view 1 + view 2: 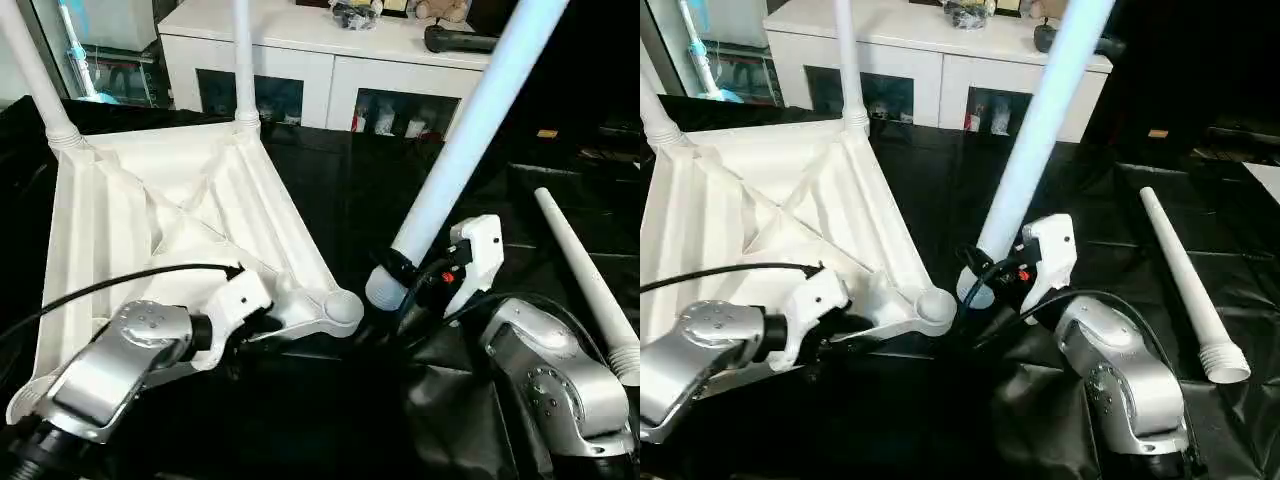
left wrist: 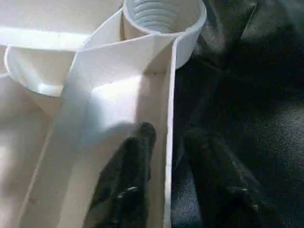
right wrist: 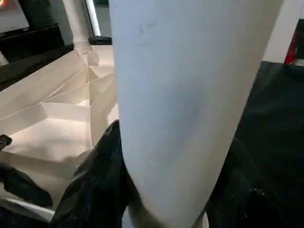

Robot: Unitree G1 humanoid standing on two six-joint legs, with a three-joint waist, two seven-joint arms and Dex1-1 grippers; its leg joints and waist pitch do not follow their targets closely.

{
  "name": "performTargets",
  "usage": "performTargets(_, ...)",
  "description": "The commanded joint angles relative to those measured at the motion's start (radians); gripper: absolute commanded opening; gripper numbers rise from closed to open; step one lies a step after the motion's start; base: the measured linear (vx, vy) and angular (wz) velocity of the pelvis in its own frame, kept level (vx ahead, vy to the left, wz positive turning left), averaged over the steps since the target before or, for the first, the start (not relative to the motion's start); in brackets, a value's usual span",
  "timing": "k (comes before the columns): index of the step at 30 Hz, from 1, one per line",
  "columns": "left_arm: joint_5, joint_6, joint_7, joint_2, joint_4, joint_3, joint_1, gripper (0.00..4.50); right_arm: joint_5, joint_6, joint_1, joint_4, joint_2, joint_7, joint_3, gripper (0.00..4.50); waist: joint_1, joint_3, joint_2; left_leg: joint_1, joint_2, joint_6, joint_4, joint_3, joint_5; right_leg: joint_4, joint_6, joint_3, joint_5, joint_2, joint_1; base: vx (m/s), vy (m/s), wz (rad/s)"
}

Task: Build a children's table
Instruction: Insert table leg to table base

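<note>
The white tabletop (image 1: 130,230) lies upside down, ribs up, with two legs (image 1: 243,60) standing in its far corner sockets. My left gripper (image 2: 171,135) is closing on the tabletop's rim, one finger inside the wall and one outside, just short of the empty near corner socket (image 1: 341,306). My right gripper (image 1: 408,282) is shut on a third leg (image 1: 470,130). That leg leans up and to the right, and its lower end (image 1: 973,285) hangs right beside that socket. A fourth leg (image 1: 588,285) lies loose on the black cloth at the right.
A white cabinet with glass doors (image 1: 330,85) stands behind the work, with small items and a black object (image 1: 460,40) on top. Crumpled black cloth (image 1: 330,200) covers the surface under everything. A black cable (image 1: 120,282) runs over my left forearm.
</note>
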Motion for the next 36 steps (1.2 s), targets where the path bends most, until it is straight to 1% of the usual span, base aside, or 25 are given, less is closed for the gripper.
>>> performTargets(1, 0.022, -0.012, -0.005, 0.0, 0.028, -0.028, -0.013, 1.14, -0.003, -0.012, -0.01, 0.001, -0.007, 0.0, -0.004, 1.86, -0.002, -0.04, 0.014, 0.03, 0.104, -0.047, -0.103, -0.045, -0.251, -0.087, -0.201, 0.052, -0.149, -0.098, 0.013, 0.0, 0.0, 0.0)
performTargets(2, 0.029, -0.017, -0.011, 0.003, 0.037, -0.038, -0.017, 1.04, -0.001, -0.011, -0.011, 0.0, -0.007, -0.001, -0.005, 1.86, -0.001, -0.041, 0.017, 0.029, 0.104, -0.048, -0.103, -0.046, -0.251, -0.086, -0.202, 0.052, -0.148, -0.1, 0.014, 0.0, 0.0, 0.0)
performTargets(5, 0.044, -0.022, -0.02, 0.01, 0.049, -0.056, -0.023, 0.93, 0.003, -0.011, -0.015, -0.001, -0.007, -0.002, -0.01, 1.86, -0.002, -0.039, 0.016, 0.029, 0.106, -0.05, -0.105, -0.047, -0.26, -0.088, -0.203, 0.053, -0.157, -0.101, 0.014, 0.0, 0.0, 0.0)
performTargets(7, 0.046, -0.023, -0.02, 0.011, 0.051, -0.058, -0.024, 0.6, 0.004, -0.011, -0.016, -0.001, -0.007, -0.002, -0.012, 1.86, -0.003, -0.038, 0.018, 0.029, 0.106, -0.052, -0.106, -0.047, -0.268, -0.088, -0.203, 0.053, -0.164, -0.1, 0.012, 0.0, 0.0, 0.0)
performTargets(8, 0.052, -0.052, -0.014, -0.001, 0.074, -0.055, -0.034, 0.55, 0.008, -0.01, -0.021, 0.002, -0.001, -0.007, -0.016, 1.86, -0.002, -0.039, 0.023, 0.029, 0.106, -0.055, -0.106, -0.048, -0.273, -0.088, -0.203, 0.053, -0.171, -0.101, 0.012, 0.0, 0.0, 0.0)
performTargets(9, 0.056, -0.069, -0.015, -0.006, 0.086, -0.055, -0.039, 0.51, 0.009, -0.009, -0.023, 0.004, 0.001, -0.008, -0.018, 1.86, -0.003, -0.038, 0.02, 0.03, 0.105, -0.057, -0.106, -0.047, -0.286, -0.091, -0.202, 0.053, -0.186, -0.1, 0.01, 0.0, 0.0, 0.0)
performTargets(10, 0.056, -0.069, -0.015, -0.006, 0.086, -0.055, -0.039, 0.26, 0.009, -0.009, -0.023, 0.004, 0.001, -0.008, -0.018, 1.86, -0.003, -0.037, 0.019, 0.03, 0.105, -0.057, -0.106, -0.047, -0.292, -0.092, -0.201, 0.054, -0.197, -0.1, 0.01, 0.0, 0.0, 0.0)
performTargets(11, 0.057, -0.092, -0.019, -0.012, 0.096, -0.055, -0.045, 0.26, 0.012, -0.007, -0.024, 0.005, 0.005, -0.009, -0.021, 1.86, -0.002, -0.036, 0.02, 0.031, 0.106, -0.06, -0.107, -0.048, -0.303, -0.094, -0.198, 0.055, -0.217, -0.103, 0.008, 0.0, 0.0, 0.0)
performTargets(13, 0.061, -0.122, -0.036, -0.016, 0.109, -0.065, -0.055, 0.1, 0.019, -0.004, -0.023, 0.007, 0.011, -0.013, -0.027, 1.86, 0.0, -0.035, 0.021, 0.032, 0.106, -0.063, -0.107, -0.048, -0.318, -0.098, -0.191, 0.056, -0.244, -0.103, 0.004, 0.0, 0.0, 0.0)
performTargets(15, 0.086, -0.2, -0.073, -0.027, 0.129, -0.113, -0.068, 0.04, 0.025, -0.006, -0.018, 0.01, 0.016, -0.015, -0.034, 1.86, 0.004, -0.035, 0.024, 0.034, 0.108, -0.068, -0.109, -0.05, -0.332, -0.101, -0.181, 0.057, -0.266, -0.104, 0.002, 0.0, 0.0, 0.0)
performTargets(16, 0.089, -0.209, -0.077, -0.029, 0.13, -0.119, -0.069, 0.01, 0.025, -0.006, -0.018, 0.01, 0.016, -0.015, -0.035, 1.86, 0.004, -0.036, 0.026, 0.032, 0.108, -0.072, -0.11, -0.05, -0.333, -0.1, -0.175, 0.057, -0.263, -0.104, 0.003, 0.0, 0.0, 0.0)
performTargets(17, 0.098, -0.244, -0.091, -0.04, 0.134, -0.141, -0.071, 0.01, 0.025, -0.009, -0.016, 0.009, 0.017, -0.016, -0.036, 1.86, 0.008, -0.039, 0.031, 0.032, 0.11, -0.075, -0.112, -0.052, -0.325, -0.097, -0.177, 0.056, -0.24, -0.104, 0.005, 0.0, 0.0, 0.0)
performTargets(19, 0.104, -0.27, -0.1, -0.05, 0.138, -0.156, -0.077, 0.0, 0.029, -0.01, -0.015, 0.008, 0.019, -0.019, -0.043, 1.86, 0.01, -0.04, 0.027, 0.033, 0.11, -0.073, -0.111, -0.047, -0.314, -0.094, -0.183, 0.055, -0.206, -0.103, 0.004, 0.0, 0.0, 0.0)
performTargets(20, 0.114, -0.305, -0.109, -0.06, 0.147, -0.172, -0.089, 0.0, 0.033, -0.011, -0.014, 0.006, 0.021, -0.024, -0.051, 1.86, 0.015, -0.043, 0.035, 0.036, 0.11, -0.072, -0.109, -0.044, -0.295, -0.093, -0.187, 0.056, -0.174, -0.103, 0.004, 0.0, 0.0, 0.0)
performTargets(21, 0.122, -0.322, -0.113, -0.066, 0.159, -0.181, -0.1, 0.0, 0.036, -0.01, -0.013, 0.002, 0.021, -0.025, -0.056, 1.86, 0.017, -0.043, 0.034, 0.036, 0.11, -0.068, -0.109, -0.043, -0.285, -0.092, -0.189, 0.055, -0.157, -0.103, 0.004, 0.0, 0.0, 0.0)
performTargets(22, 0.133, -0.331, -0.109, -0.072, 0.173, -0.187, -0.112, 0.0, 0.039, -0.008, -0.012, -0.001, 0.022, -0.027, -0.061, 1.86, 0.023, -0.046, 0.038, 0.036, 0.109, -0.065, -0.107, -0.041, -0.264, -0.089, -0.192, 0.055, -0.125, -0.102, 0.005, 0.0, 0.0, 0.0)
performTargets(23, 0.143, -0.335, -0.105, -0.077, 0.188, -0.192, -0.124, 0.0, 0.041, -0.007, -0.012, -0.003, 0.021, -0.028, -0.064, 1.86, 0.03, -0.048, 0.038, 0.035, 0.11, -0.063, -0.107, -0.04, -0.24, -0.085, -0.196, 0.053, -0.088, -0.102, 0.009, 0.0, 0.0, 0.0)
performTargets(24, 0.148, -0.34, -0.104, -0.08, 0.199, -0.194, -0.131, 0.0, 0.043, -0.006, -0.011, -0.005, 0.021, -0.028, -0.065, 1.86, 0.032, -0.047, 0.037, 0.033, 0.11, -0.061, -0.108, -0.039, -0.235, -0.085, -0.196, 0.053, -0.083, -0.102, 0.01, 0.0, 0.0, 0.0)
performTargets(26, 0.17, -0.364, -0.095, -0.095, 0.256, -0.19, -0.16, 0.0, 0.046, -0.001, -0.008, -0.01, 0.015, -0.022, -0.064, 1.86, 0.041, -0.046, 0.041, 0.038, 0.109, -0.064, -0.107, -0.036, -0.251, -0.088, -0.195, 0.053, -0.104, -0.103, 0.006, 0.0, 0.0, 0.0)
performTargets(27, 0.171, -0.365, -0.093, -0.098, 0.27, -0.184, -0.166, 0.0, 0.048, 0.008, -0.007, -0.01, 0.008, -0.01, -0.057, 1.86, 0.041, -0.046, 0.041, 0.036, 0.11, -0.068, -0.109, -0.037, -0.259, -0.088, -0.194, 0.053, -0.117, -0.105, 0.009, 0.0, 0.0, 0.0)
performTargets(29, 0.165, -0.366, -0.1, -0.1, 0.282, -0.173, -0.167, 0.0, 0.046, 0.02, -0.007, -0.008, -0.006, 0.013, -0.04, 1.86, 0.04, -0.045, 0.041, 0.037, 0.112, -0.074, -0.11, -0.04, -0.277, -0.089, -0.19, 0.052, -0.141, -0.107, 0.009, 0.0, 0.0, 0.0)
performTargets(30, 0.161, -0.366, -0.105, -0.098, 0.282, -0.169, -0.165, 0.0, 0.042, 0.025, -0.008, -0.005, -0.013, 0.024, -0.03, 1.86, 0.039, -0.045, 0.041, 0.035, 0.112, -0.076, -0.111, -0.041, -0.282, -0.089, -0.19, 0.052, -0.148, -0.107, 0.01, 0.0, 0.0, 0.0)
performTargets(31, 0.154, -0.368, -0.108, -0.096, 0.286, -0.158, -0.161, 0.0, 0.032, 0.033, -0.01, 0.005, -0.025, 0.038, -0.01, 1.86, 0.035, -0.042, 0.037, 0.033, 0.112, -0.077, -0.113, -0.042, -0.293, -0.09, -0.187, 0.052, -0.163, -0.107, 0.01, 0.0, 0.0, 0.0)
performTargets(35, 0.14, -0.373, -0.113, -0.092, 0.29, -0.14, -0.154, 0.0, 0.002, 0.037, -0.034, 0.061, -0.029, 0.037, 0.014, 1.86, 0.033, -0.042, 0.036, 0.033, 0.11, -0.068, -0.108, -0.041, -0.284, -0.095, -0.192, 0.055, -0.195, -0.112, 0.007, 0.0, 0.0, 0.0)
performTargets(36, 0.137, -0.378, -0.112, -0.09, 0.288, -0.133, -0.149, 0.0, -0.011, 0.025, -0.049, 0.1, -0.024, 0.033, 0.016, 1.86, 0.03, -0.041, 0.021, 0.032, 0.111, -0.062, -0.108, -0.038, -0.275, -0.096, -0.193, 0.055, -0.195, -0.111, 0.008, 0.0, 0.0, 0.0)
